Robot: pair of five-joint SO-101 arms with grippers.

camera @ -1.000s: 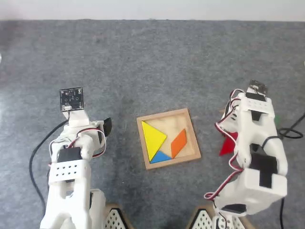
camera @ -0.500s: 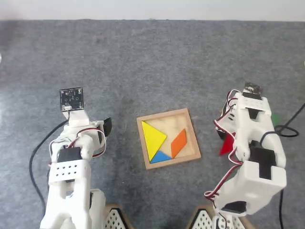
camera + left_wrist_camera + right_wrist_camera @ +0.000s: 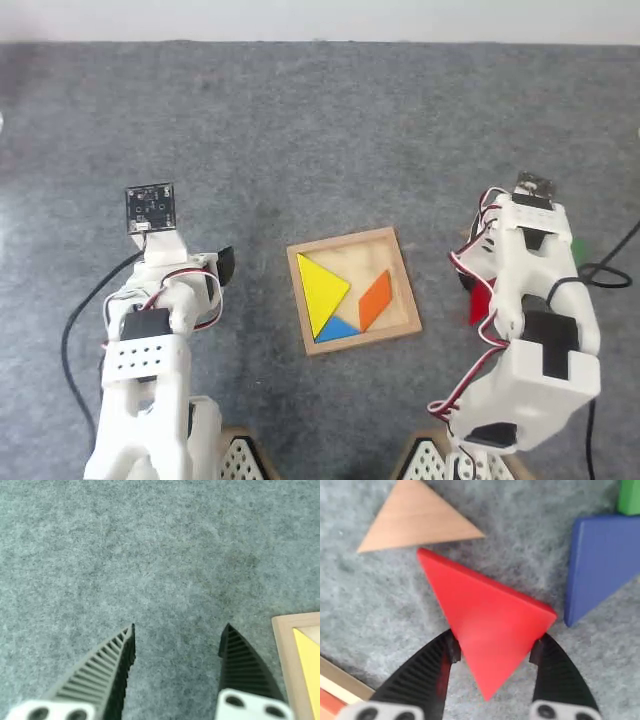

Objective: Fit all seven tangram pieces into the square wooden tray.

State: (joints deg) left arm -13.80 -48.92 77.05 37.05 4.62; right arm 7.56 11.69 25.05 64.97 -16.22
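A grey, felt-like surface [image 3: 300, 130] covers nearly the whole frame. The square wooden tray [image 3: 345, 241] lies slightly turned at its centre. Near the right edge lie a tan triangle [image 3: 415, 520], a blue piece [image 3: 600, 555] and a green piece [image 3: 630, 495], all close beside a red triangle [image 3: 485, 610].

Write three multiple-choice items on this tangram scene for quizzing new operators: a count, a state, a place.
1. How many pieces lie in the tray? A three; B five; C seven.
2. The left end effector is: A open; B shut on the tray's rim; C shut on a piece.
3. The red triangle is: A in the tray; B between the fingers of the right end effector; C under the left end effector.
Answers: 1 A, only the yellow piece, blue piece and orange piece there. 2 A, fingers apart over carpet. 3 B, both fingers touch its edges.
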